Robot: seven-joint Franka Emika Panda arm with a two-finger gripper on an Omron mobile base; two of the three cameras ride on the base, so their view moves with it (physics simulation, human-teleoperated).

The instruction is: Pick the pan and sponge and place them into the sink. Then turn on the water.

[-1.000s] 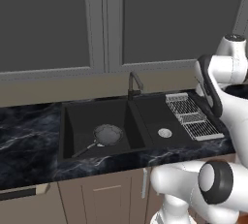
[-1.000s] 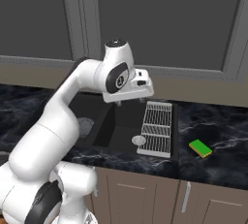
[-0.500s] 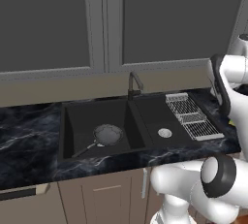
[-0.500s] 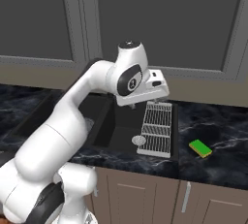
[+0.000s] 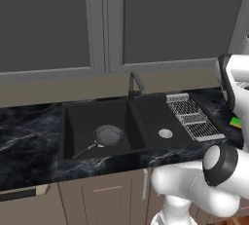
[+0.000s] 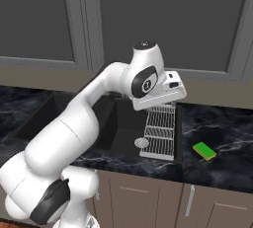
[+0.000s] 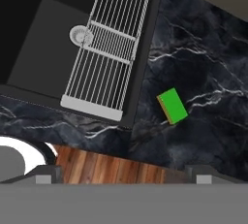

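The grey pan (image 5: 108, 135) lies in the left basin of the black sink (image 5: 73, 121), its dark handle pointing toward the front left. The green and yellow sponge (image 6: 204, 150) rests on the dark marble counter to the right of the sink (image 6: 123, 126). My gripper (image 7: 125, 174) hangs high above the counter's front edge, open, with nothing between its fingers. In the hand view the sponge (image 7: 172, 105) lies ahead and slightly right of the gripper, well below it. No water runs from the dark faucet (image 5: 134, 84).
A white wire dish rack (image 6: 160, 131) covers the right side of the right basin, beside the round silver drain (image 6: 142, 143). In the hand view the rack (image 7: 109, 48) lies left of the sponge. Grey cabinets rise behind the counter (image 5: 29, 131).
My arm has swung to the right, carrying the hand from above the sink to above the rack and the counter's right part. Pan and sponge have stayed put.
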